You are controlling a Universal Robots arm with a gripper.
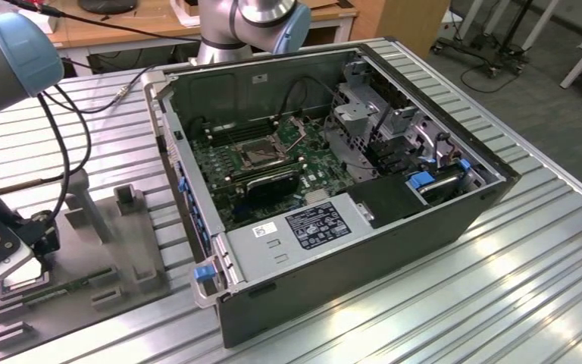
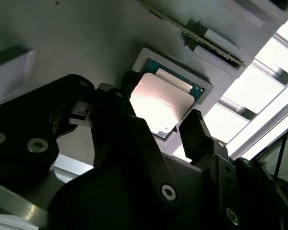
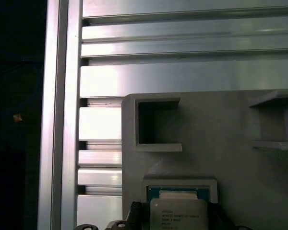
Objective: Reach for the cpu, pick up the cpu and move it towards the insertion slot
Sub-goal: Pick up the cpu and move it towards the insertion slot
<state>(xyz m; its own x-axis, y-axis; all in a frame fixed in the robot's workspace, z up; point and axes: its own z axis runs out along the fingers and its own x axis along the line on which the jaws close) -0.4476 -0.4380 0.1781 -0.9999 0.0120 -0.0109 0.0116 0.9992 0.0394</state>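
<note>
**Exterior view:** the gripper (image 1: 16, 273) hangs low over the grey tray (image 1: 119, 258) on the table (image 1: 493, 303), well apart from the insertion slot (image 1: 258, 155) inside the open case (image 1: 372, 250).

**Second wrist view:** the jaws bracket opposite edges of the cpu (image 2: 159, 100), not yet clamped on it, sparing its pale silvery plate.

**First wrist view:** the cpu, with printed top and greenish rim, lies over its tray recess (image 3: 180, 183), which fixes its position for grasping.

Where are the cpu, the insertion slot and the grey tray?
the cpu (image 2: 159, 101): second wrist view, silvery top plate.
the insertion slot (image 1: 255, 155): exterior view, dark middle.
the grey tray (image 3: 221, 139): first wrist view, bare flat face.
</note>
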